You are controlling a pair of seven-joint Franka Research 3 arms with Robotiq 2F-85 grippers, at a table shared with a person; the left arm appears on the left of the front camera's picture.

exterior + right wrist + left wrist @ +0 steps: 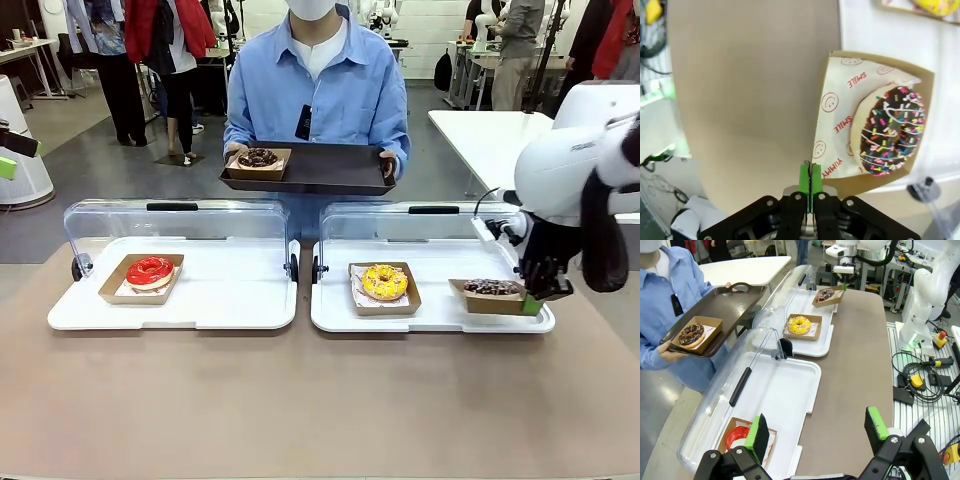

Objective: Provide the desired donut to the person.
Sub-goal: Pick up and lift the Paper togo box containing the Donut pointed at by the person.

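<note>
**1. Right claw / donut position**
- Right claw (pixel 534 300): clenched, green pads pressed together on the rim of a cardboard box (pixel 480 300), at the box corner nearest the arm.
- Box holds the choc sprinkle donut (pixel 492 287). The donut sits just beyond the pads, not touching them. Pads contact cardboard only.
- Box is at the right-hand end of the right white tray (pixel 430 322), near the front edge. Whether the box rests on the tray or is slightly raised: cannot tell.
- Printed paper liner lies under the donut (right wrist view).

**2. Left claw**
- Left claw (pixel 817 422): released, pads wide apart, nothing between them. It hangs above the worktop (pixel 320 400), next to the left white tray (pixel 220 310).

**3. Person**
- Person (pixel 320 90) stands at the far side and holds a brown tray (pixel 330 170) level with both hands.
- On the brown tray, at its left end as seen from the front: 1 dark choc donut (pixel 258 157) in its own box.

**4. Qty**
- Donuts: 4, i.e. red donut (pixel 150 271) on left white tray, yellow donut (pixel 385 282) on right white tray, choc sprinkle donut, dark choc donut.
- Cardboard boxes: 4, 1 per donut.
- White trays: 2, side by side, each with a clear lid (pixel 180 225) swung up at the back.
- Brown trays: 1.
- Claws: 2.
</note>
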